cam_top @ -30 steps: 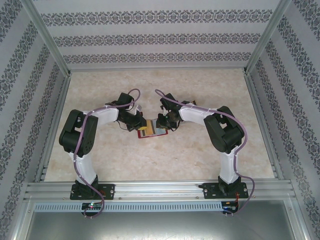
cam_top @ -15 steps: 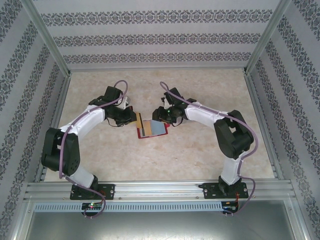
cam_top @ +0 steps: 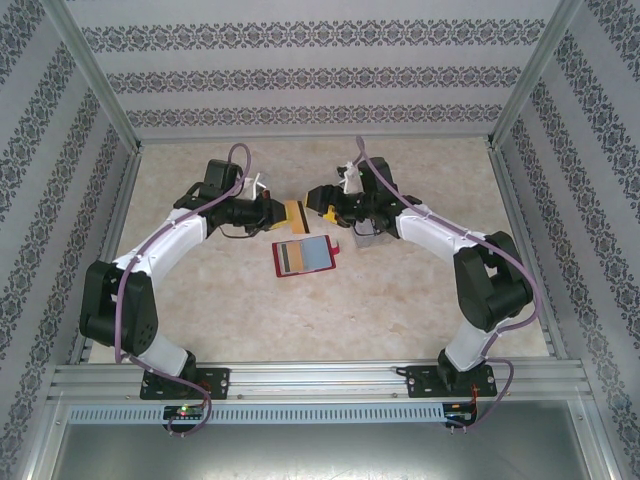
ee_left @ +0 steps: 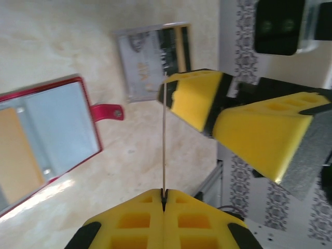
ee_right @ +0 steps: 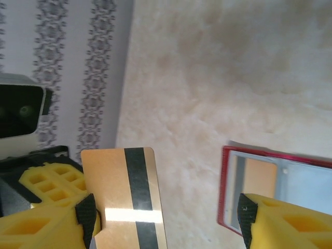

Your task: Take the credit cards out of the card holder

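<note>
The red card holder (cam_top: 304, 256) lies open on the table, with a tan card (ee_left: 18, 150) in its pale panel (ee_right: 303, 181). My left gripper (cam_top: 275, 212) is shut on another tan credit card (cam_top: 294, 213) with a black stripe (ee_right: 136, 194), held above the table beyond the holder. In the left wrist view this card (ee_left: 164, 135) is edge-on between the closed fingertips (ee_left: 164, 193). My right gripper (cam_top: 322, 198) is open, close to the card's free end, with nothing gripped (ee_right: 166, 212). A grey card (ee_left: 153, 62) lies on the table near the holder's red tab (ee_left: 106, 111).
Aluminium frame rails (cam_top: 110, 250) and patterned walls (cam_top: 320, 80) enclose the beige table (cam_top: 420, 300). The two grippers face each other only a few centimetres apart over the middle of the table.
Both grippers moved away from the holder toward the far side. The left one drew the tan card out. The right one opened and let go of the holder, which now lies alone.
</note>
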